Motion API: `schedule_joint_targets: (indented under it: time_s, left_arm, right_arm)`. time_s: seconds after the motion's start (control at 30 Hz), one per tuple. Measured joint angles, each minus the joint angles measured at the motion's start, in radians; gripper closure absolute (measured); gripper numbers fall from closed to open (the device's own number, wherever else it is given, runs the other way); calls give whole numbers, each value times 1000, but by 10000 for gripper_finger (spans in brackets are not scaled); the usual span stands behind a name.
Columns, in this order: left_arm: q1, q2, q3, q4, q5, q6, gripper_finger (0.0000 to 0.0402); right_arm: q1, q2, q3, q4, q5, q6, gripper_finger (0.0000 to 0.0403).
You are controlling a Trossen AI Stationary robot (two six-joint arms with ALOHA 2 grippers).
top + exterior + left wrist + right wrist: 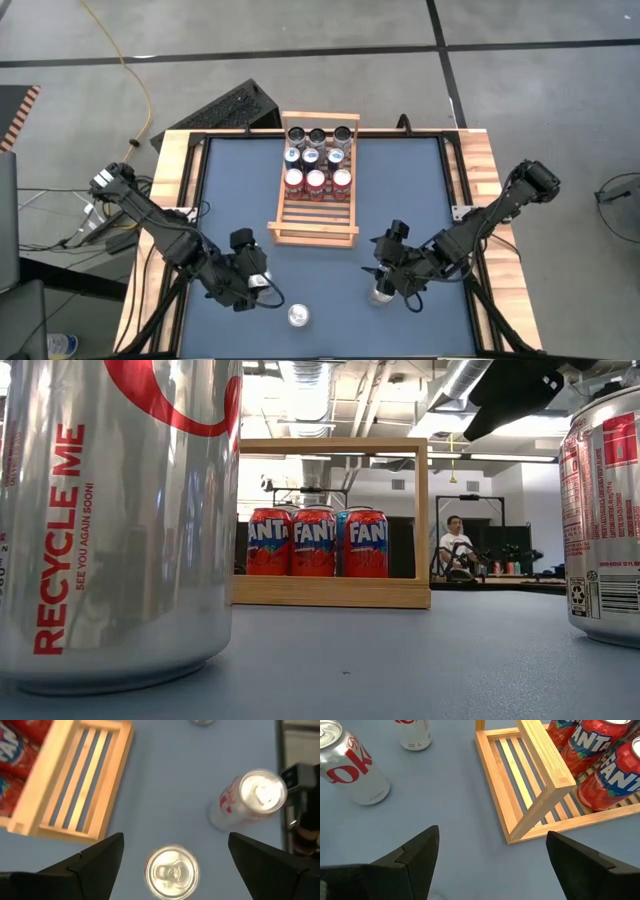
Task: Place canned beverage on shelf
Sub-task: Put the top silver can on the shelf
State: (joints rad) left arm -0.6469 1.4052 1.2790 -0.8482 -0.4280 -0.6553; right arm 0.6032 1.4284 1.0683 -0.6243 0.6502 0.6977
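Three loose silver cans stand near the front edge of the table, well short of the shelf (315, 180).

The shelf sits at the back middle of the blue table (240, 200), holding nine cans in three rows of three, the red ones (316, 181) nearest the front, with its front half bare slats. One silver can (299, 316) stands upright close to the front edge, just beside the left gripper (262, 283), whose fingers are spread wide with nothing between them. Another silver can (381, 294) stands under the right gripper (385, 280), also wide open and empty; the arm covers most of that can from above. A black box-like object lies on the floor behind the back left corner. In the low view the nearest can is cut off at the top, and a seated person (455, 545) shows far behind the table.
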Motion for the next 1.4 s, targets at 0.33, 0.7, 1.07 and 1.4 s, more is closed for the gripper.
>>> schedule_joint_targets:
  time_s: [0.33, 0.7, 1.07, 1.4]
  left_arm:
    - [-28, 85, -10, -13, -1, 59, 57]
    - [-38, 86, -102, 11, 69, 53, 57]
    - [-29, 85, -176, 60, 61, 33, 57]
    - [-25, 85, -176, 150, 49, 57, 80]
  right_arm:
    - [12, 0, 0, -1, 1, 1, 65]
    - [12, 0, 0, -4, 2, 1, 65]
    - [12, 0, 0, -4, 1, 1, 65]
    - [12, 0, 0, -9, 2, 1, 65]
